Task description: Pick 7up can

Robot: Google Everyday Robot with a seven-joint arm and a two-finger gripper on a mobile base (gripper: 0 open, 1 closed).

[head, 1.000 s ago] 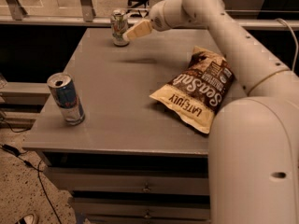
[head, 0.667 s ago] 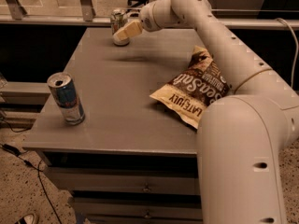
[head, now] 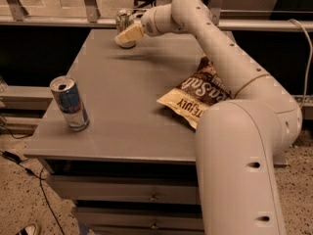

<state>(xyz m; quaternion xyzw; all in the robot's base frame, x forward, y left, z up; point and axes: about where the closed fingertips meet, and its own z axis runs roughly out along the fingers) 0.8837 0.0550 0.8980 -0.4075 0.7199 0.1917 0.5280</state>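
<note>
The 7up can is a small silvery can with a silver top. It stands upright at the far edge of the grey table, left of centre. My gripper reaches across the table on the long white arm. It sits right at the can, covering the can's lower front. Only the can's top and upper side show above it.
A blue-and-silver can stands upright near the table's front left corner. A brown and cream chip bag lies at the right side, partly under my arm. Drawers sit below the tabletop. A railing runs behind the table.
My gripper has moved left, from the can's right side to directly over its lower front. The can, the blue can and the bag have stayed in place.
</note>
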